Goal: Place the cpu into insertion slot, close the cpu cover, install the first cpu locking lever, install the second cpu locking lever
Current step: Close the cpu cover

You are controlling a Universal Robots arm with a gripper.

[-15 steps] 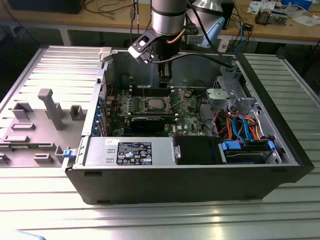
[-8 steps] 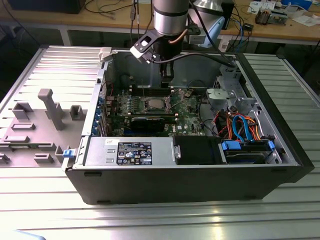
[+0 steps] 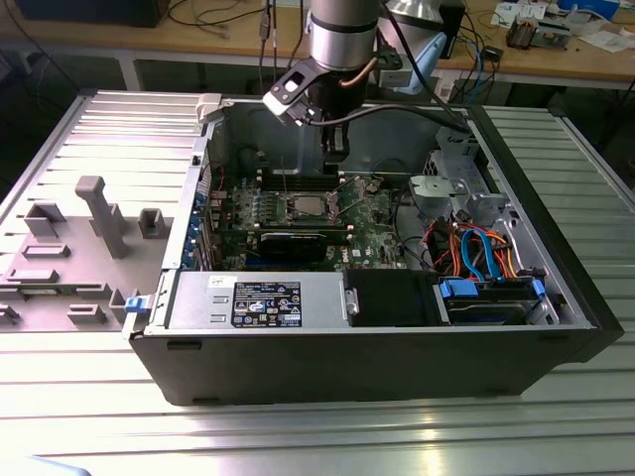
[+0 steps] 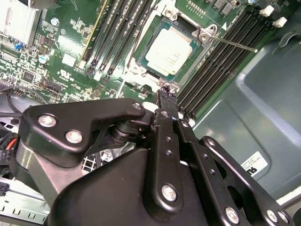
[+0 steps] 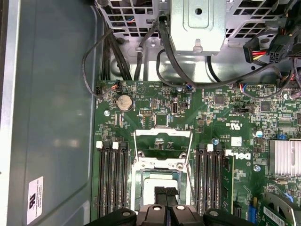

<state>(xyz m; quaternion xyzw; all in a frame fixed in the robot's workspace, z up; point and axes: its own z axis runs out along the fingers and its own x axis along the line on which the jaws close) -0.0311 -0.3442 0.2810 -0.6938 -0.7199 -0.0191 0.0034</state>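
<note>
The cpu (image 4: pixel 168 53) lies flat in the insertion slot (image 4: pixel 193 54) on the green board, silver top up. It also shows in the exterior view as the cpu (image 3: pixel 301 206). The cpu cover (image 5: pixel 162 141) is swung open beyond the slot, and board shows through its cut-out; in the exterior view the cover (image 3: pixel 359 188) sits to the cpu's right. A thin lever rod (image 4: pixel 233 44) sticks out beside the socket. My gripper (image 5: pixel 165 192) hangs just above the cpu's near edge, fingers together and holding nothing. It also appears as the gripper (image 4: pixel 164 92) and, from outside, the gripper (image 3: pixel 335 156).
Long black memory slots (image 5: pixel 112 179) flank the socket on both sides. A power-supply box (image 3: pixel 268 297) lines the case front, and drive cages with coloured cables (image 3: pixel 476 248) fill the exterior view's right. A heatsink (image 5: pixel 284 157) stands near the socket. Grey fixtures (image 3: pixel 99 218) stand outside the case.
</note>
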